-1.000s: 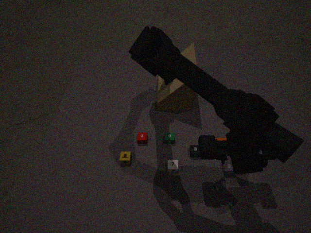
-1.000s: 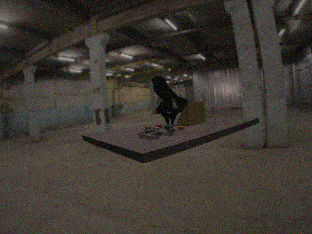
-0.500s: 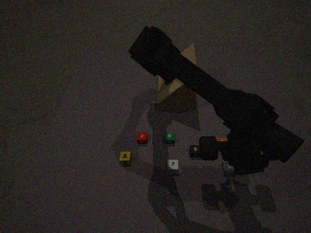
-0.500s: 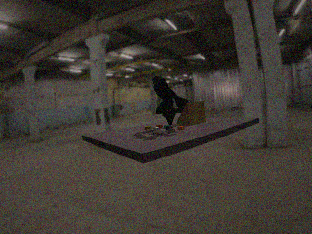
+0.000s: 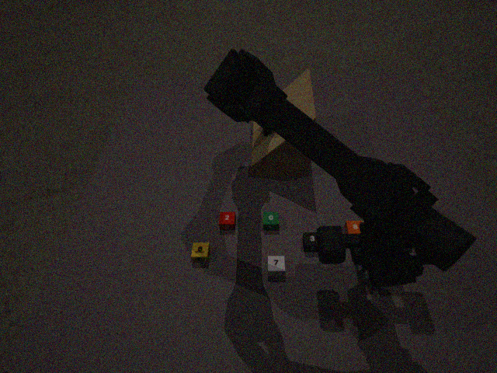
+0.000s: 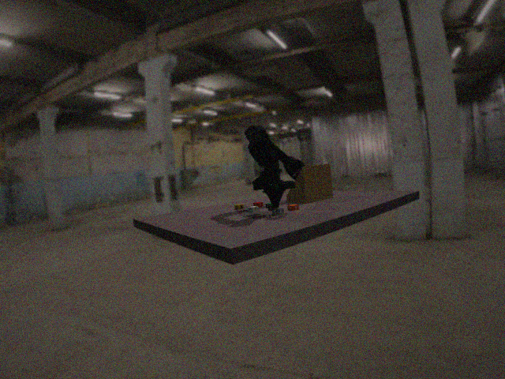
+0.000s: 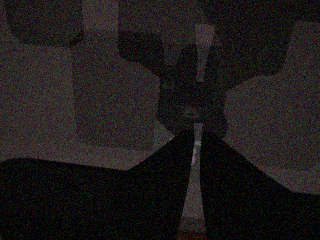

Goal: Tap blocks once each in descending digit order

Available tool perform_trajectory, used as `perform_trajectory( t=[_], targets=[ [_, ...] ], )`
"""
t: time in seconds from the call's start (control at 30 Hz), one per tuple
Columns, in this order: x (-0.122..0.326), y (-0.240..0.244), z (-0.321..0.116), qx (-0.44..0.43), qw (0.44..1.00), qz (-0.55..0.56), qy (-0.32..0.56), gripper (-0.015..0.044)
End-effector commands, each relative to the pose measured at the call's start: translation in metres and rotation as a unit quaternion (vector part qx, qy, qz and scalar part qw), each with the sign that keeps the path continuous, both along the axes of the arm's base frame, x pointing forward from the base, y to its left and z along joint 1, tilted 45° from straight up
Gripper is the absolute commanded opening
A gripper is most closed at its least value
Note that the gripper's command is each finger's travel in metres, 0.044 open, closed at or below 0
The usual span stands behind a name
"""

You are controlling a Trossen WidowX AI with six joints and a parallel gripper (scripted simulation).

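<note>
My gripper [image 6: 274,208] [image 7: 197,140] is shut with nothing gripped, its tips down at the top of the grey block [image 6: 278,212] [image 7: 162,136]. Whether they touch it is unclear. The arm hides that block in the top view, and its digit is covered. The orange block [image 5: 352,226] [image 6: 293,207] is partly behind the arm. The black block [image 5: 309,242] shows a 3. The white block [image 5: 276,263] [image 6: 251,209] shows a 7. The red block [image 5: 227,220] [image 6: 257,204] shows a 2. The green block [image 5: 270,220] looks like 0. The yellow block's [image 5: 199,253] [image 6: 238,207] digit is blurred.
A tan wedge-shaped obstacle [image 5: 303,94] [image 6: 319,183] stands on the table [image 6: 196,228], behind the blocks. The arm passes over part of it in the top view. The black block sits close to the side of the gripper body. Dark arm shadows cross the table. The light is dim.
</note>
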State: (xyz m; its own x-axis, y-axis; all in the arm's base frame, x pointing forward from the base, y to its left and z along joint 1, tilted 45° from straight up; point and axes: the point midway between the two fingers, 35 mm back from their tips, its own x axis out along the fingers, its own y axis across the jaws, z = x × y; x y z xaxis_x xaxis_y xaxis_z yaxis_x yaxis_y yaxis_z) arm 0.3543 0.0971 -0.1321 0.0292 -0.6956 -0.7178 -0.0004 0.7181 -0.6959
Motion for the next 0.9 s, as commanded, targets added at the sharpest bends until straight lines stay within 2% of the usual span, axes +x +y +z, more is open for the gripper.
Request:
perform_trajectory(
  t=[0.0, 0.2, 0.3, 0.47, 0.67, 0.87],
  targets=[
    [-0.004, -0.005, -0.004, -0.005, 1.0, 0.0, 0.007, 0.002],
    [-0.004, -0.005, -0.004, -0.005, 1.0, 0.0, 0.007, 0.002],
    [-0.004, 0.014, 0.015, -0.004, 1.0, 0.0, 0.006, 0.002],
    [-0.004, 0.018, 0.019, -0.004, 1.0, 0.0, 0.007, 0.002],
    [-0.006, 0.072, 0.072, -0.003, 1.0, 0.0, 0.008, 0.002],
    [-0.019, 0.076, 0.074, -0.003, 1.0, 0.0, 0.008, 0.002]
  ],
)
